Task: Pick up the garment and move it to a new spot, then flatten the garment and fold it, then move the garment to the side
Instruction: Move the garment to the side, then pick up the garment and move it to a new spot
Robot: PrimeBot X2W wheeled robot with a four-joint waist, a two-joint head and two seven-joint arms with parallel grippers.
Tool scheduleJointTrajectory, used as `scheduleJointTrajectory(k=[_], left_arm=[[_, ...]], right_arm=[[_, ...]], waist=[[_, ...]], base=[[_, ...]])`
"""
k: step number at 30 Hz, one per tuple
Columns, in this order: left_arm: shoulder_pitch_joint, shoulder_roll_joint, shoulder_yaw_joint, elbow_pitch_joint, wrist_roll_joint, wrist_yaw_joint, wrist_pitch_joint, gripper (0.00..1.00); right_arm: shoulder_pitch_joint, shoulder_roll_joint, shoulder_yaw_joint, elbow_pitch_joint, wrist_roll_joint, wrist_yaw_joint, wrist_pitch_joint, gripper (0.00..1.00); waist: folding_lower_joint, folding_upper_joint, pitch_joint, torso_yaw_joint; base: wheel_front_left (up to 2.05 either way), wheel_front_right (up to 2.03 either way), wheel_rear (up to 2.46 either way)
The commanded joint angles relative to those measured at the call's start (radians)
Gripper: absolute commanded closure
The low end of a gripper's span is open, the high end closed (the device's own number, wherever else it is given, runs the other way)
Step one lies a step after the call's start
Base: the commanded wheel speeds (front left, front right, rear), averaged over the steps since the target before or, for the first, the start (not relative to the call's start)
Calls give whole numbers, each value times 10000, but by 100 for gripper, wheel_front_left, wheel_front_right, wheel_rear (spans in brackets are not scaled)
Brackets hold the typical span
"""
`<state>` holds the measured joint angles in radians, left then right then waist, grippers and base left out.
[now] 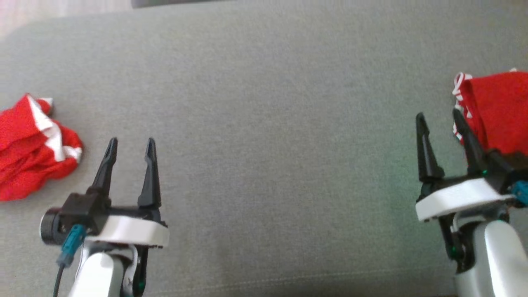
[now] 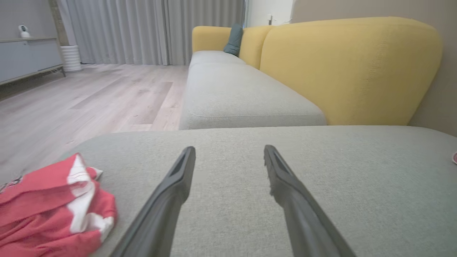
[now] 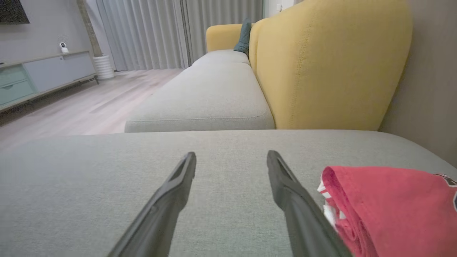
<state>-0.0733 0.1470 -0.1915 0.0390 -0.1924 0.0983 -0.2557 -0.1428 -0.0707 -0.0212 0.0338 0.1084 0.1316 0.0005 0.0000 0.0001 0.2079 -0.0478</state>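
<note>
Left gripper [image 1: 131, 143] sits low left in head view, jaws wide, bare grey cushion [image 1: 268, 103] between the fingers. Right gripper [image 1: 438, 115] low right, same: spread wide, gripping nothing. I see two red pieces. The crumpled garment [image 1: 29, 148], white trim, is at the left edge, near the left gripper's outer finger but apart from it. The folded garment [image 1: 499, 111] is at the right edge, its white-trimmed side behind the right gripper's outer finger. Can't tell from here if they touch.

Left wrist view: left gripper [image 2: 229, 150] fingers splayed over the cushion, pointing toward the yellow backrest [image 2: 350, 67]. Crumpled garment [image 2: 46, 207] lies near the cushion's left edge, clear of the fingers. Wood floor [image 2: 89, 96] and curtains [image 2: 142, 28] beyond.

Right wrist view: right gripper [image 3: 231, 155] wide, cushion showing in the gap. Folded garment [image 3: 392, 200] lies flat just beside the right-hand finger, outside the jaws. I can't tell contact here either.
</note>
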Motion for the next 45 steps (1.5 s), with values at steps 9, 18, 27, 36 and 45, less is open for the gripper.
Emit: scheduleJointTrajectory(k=[9,18,27,36,45], left_arm=[[363,97,417,-47,-160,90,-59,0],[596,163,351,38,-189,144,-41,0],[605,230,299,-9,-201,221,21,0],[500,280,275,2,-235,274,15,0],[339,261,243,83,-306,289,-9,0]], right_arm=[[811,134,317,-608,306,-9,268,0],[1251,188,330,-859,466,-9,372,0],[1303,201,256,-955,447,-9,463,0],[1221,203,254,-953,398,-9,468,0],[1247,203,125,-1101,335,-9,556,0]], waist=[[0,-1,-1018,342],[0,-1,-1328,291],[0,-1,-1323,265],[0,-1,-1254,224],[0,-1,-1284,645]], base=[[0,0,0],[0,0,0],[0,0,0],[0,0,0],[0,0,0]])
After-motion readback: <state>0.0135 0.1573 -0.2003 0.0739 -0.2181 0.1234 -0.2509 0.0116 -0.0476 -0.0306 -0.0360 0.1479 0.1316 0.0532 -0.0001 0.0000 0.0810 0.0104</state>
